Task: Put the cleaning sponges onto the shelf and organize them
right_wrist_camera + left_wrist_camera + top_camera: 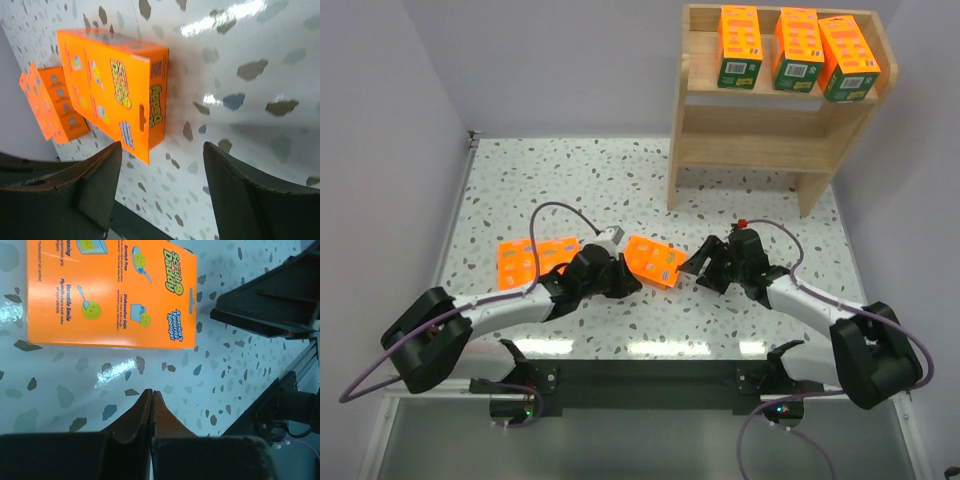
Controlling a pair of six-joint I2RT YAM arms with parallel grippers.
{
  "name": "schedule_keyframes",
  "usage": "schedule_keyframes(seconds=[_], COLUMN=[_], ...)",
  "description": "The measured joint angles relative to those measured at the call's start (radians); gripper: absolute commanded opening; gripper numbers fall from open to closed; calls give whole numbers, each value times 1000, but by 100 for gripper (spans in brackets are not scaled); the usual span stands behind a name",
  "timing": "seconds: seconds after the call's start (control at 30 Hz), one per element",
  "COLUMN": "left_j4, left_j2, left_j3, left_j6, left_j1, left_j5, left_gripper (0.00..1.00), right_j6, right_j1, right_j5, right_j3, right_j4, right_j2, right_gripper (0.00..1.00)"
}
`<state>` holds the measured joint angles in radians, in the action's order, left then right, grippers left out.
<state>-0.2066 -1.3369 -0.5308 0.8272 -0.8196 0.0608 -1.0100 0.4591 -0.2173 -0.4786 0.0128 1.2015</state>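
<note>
Three orange sponge packs with green ends (740, 45) (798, 48) (848, 58) stand on the top tier of the wooden shelf (750, 150). One all-orange pack (655, 262) lies mid-table between my grippers; it also shows in the left wrist view (110, 290) and the right wrist view (115, 85). Two more orange packs (535, 260) lie side by side at the left, also in the right wrist view (50, 105). My left gripper (630, 282) (151, 392) is shut and empty, just left of the middle pack. My right gripper (703, 272) (162, 165) is open and empty, just right of it.
The shelf's lower tier (750, 128) holds nothing. Grey walls close in the speckled table (570, 180) at the left and back. A black rail (640, 385) runs along the near edge between the arm bases.
</note>
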Motion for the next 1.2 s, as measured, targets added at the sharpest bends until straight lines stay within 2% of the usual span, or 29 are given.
schedule_keyframes(seconds=[0.03,0.17,0.37,0.47,0.6,0.67,0.8,1.03,1.2], left_j4=[21,100,218,271,333,357,396,484,557], left_j2=[37,184,341,403,450,465,500,590,652], left_j3=[6,19,23,33,40,40,48,48,27], left_j6=[1,2,11,20,27,27,27,28,27], left_j1=[0,0,0,0,0,0,0,0,0], left_j5=[-7,-40,-97,-123,-151,-161,-179,-218,-250], left_gripper=[0,0,0,0,0,0,0,0,0], right_j6=[8,32,27,23,-1,-20,-71,-190,-352], right_j1=[-31,-102,-113,-113,-113,-113,-114,-116,-137], right_j5=[-20,-119,-261,-304,-349,-365,-413,-481,-535], right_j3=[0,0,0,0,0,3,23,87,156], right_j4=[-37,-186,-381,-439,-525,-573,-685,-872,-1057], right_j2=[33,154,285,313,375,422,476,488,449], right_gripper=[64,57,56,50,32,27,0,0,0])
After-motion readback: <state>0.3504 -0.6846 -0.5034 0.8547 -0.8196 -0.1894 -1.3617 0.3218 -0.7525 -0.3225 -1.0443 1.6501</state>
